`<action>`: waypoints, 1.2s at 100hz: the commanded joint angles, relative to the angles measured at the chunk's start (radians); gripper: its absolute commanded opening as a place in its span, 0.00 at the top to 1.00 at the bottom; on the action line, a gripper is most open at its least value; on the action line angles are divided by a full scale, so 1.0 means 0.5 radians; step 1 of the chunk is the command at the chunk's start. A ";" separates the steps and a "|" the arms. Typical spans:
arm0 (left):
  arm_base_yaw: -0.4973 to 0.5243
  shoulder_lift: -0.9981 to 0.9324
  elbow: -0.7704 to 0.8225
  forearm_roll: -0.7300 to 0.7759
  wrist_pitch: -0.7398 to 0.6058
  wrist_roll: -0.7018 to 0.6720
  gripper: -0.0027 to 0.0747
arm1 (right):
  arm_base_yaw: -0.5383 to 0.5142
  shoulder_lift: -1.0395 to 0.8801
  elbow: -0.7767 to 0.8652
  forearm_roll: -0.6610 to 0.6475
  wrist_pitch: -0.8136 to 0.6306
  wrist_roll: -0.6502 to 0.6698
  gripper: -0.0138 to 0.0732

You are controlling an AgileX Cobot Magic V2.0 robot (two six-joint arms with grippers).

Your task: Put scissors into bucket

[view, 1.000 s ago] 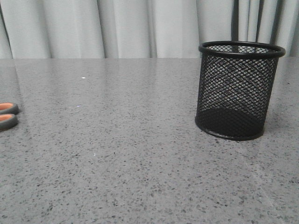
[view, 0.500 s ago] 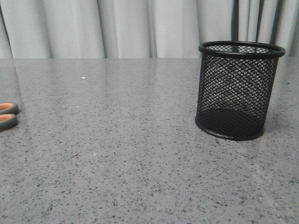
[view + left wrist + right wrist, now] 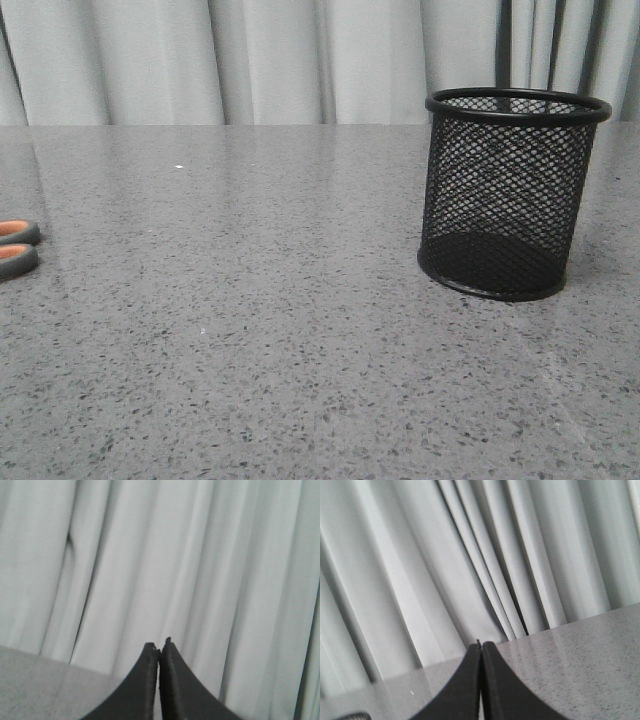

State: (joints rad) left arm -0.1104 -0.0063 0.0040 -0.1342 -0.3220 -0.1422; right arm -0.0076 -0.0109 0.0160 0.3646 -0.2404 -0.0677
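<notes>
Two closed, empty grippers; nothing yet in hand.
Speckled grey table (image 3: 300,350) bears the wire-mesh bucket (image 3: 515,190) upright at right, scissors (image 3: 17,247) flat at far left, well apart, blades out of frame. Left gripper (image 3: 160,652) and right gripper (image 3: 480,652): fingertips touching, holding nothing. Risks: thin flat scissors slipping on pickup; blades catching the rim, tipping the light bucket.
</notes>
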 commanded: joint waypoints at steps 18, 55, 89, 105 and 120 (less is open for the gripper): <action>0.006 -0.051 0.025 -0.394 -0.123 -0.046 0.99 | -0.015 -0.038 -0.084 0.251 -0.074 -0.004 0.90; 0.006 0.420 -0.743 0.268 0.819 -0.046 0.67 | -0.015 0.391 -0.886 -0.214 0.963 -0.013 0.88; -0.065 1.174 -1.420 0.268 1.881 0.453 0.57 | -0.015 0.734 -1.300 -0.214 1.462 -0.013 0.32; -0.251 1.552 -1.711 0.311 2.439 0.929 0.58 | 0.002 0.734 -1.303 -0.214 1.437 -0.013 0.32; -0.571 1.925 -1.928 0.710 3.070 1.053 0.60 | 0.071 0.734 -1.303 -0.210 1.414 -0.013 0.32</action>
State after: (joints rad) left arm -0.3085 0.8703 -0.8801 0.1048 1.0860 0.3436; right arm 0.0118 0.3375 -0.6000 0.2643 0.5457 -0.0681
